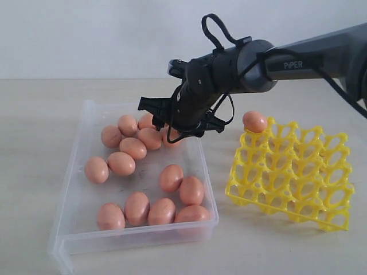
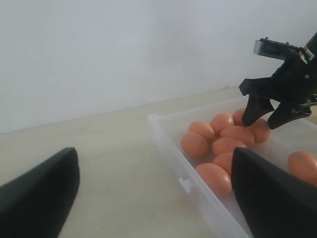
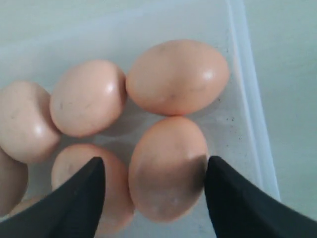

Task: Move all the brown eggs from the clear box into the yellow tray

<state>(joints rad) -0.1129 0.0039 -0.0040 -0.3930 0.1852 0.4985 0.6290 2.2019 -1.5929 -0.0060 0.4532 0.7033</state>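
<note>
Brown egg (image 3: 168, 168) sits straight ahead of my right gripper (image 3: 154, 159), whose jaws stand spread and empty either side; its long axis runs crosswise to their closing line.

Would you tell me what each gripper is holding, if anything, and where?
Nothing is held. The right gripper is open over an egg in the box; the left gripper is open and empty.

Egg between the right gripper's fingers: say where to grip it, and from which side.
Grip the egg across its narrow middle, from above: it lies on its side in the clear box, and the open right gripper straddles that width.
</note>
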